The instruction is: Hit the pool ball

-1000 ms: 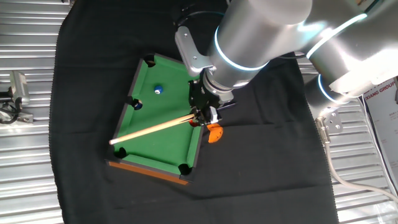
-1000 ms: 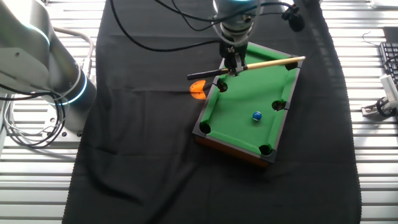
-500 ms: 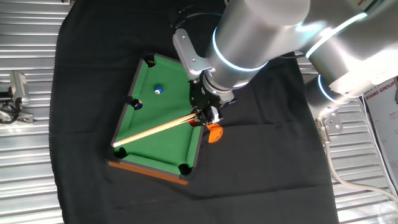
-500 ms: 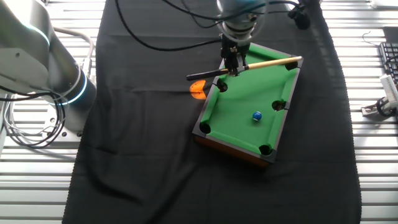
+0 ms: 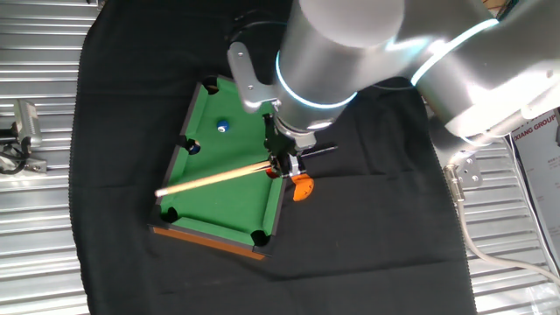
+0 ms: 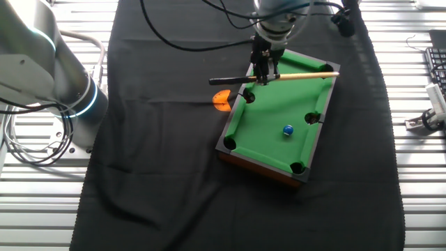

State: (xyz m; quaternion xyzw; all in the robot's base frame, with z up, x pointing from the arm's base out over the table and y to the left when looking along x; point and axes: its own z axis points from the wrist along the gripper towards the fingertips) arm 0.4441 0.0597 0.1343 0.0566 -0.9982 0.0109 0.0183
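A black cloth (image 6: 174, 160) covers the ribbed metal table (image 6: 42, 209).

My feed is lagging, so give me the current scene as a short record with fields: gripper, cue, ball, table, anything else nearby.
gripper: two-finger gripper shut on the wooden cue stick, over the table's long side
cue: lies across the felt, tip near a corner pocket, not touching the ball
ball: small light-blue pool ball resting on the felt near a side pocket
table: toy green pool table on a black cloth
nearby: orange object on the cloth beside the table

Two high, opposed views of pool table (image 5: 229, 188)
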